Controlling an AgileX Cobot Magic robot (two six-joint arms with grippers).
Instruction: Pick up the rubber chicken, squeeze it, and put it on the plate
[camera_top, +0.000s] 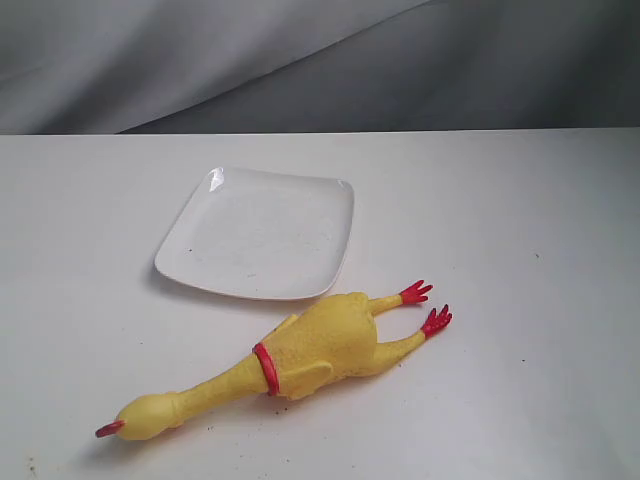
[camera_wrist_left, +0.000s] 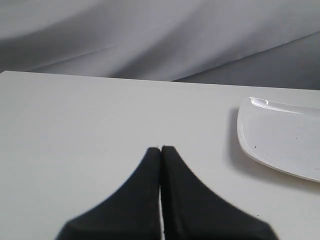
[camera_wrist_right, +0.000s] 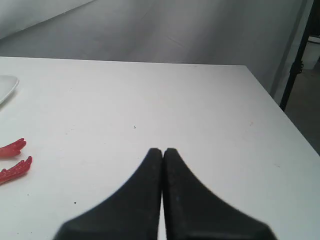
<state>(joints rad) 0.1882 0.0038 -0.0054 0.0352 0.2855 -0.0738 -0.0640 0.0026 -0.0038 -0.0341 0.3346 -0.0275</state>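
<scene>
The rubber chicken (camera_top: 310, 352) lies on the white table in front of the plate (camera_top: 262, 234), yellow body with a red collar, head toward the near left, red feet toward the right. Its body end nearly touches the plate's near corner. Neither arm shows in the exterior view. My left gripper (camera_wrist_left: 161, 148) is shut with nothing in it, and the plate (camera_wrist_left: 282, 140) lies off to one side of it. My right gripper (camera_wrist_right: 163, 150) is shut and empty too; only the chicken's red feet (camera_wrist_right: 14, 159) and a corner of the plate show at that frame's edge.
The white table (camera_top: 520, 220) ends at a grey draped backdrop (camera_top: 320, 60). In the right wrist view the table edge (camera_wrist_right: 280, 115) drops off, with a black stand leg (camera_wrist_right: 295, 65) beyond it.
</scene>
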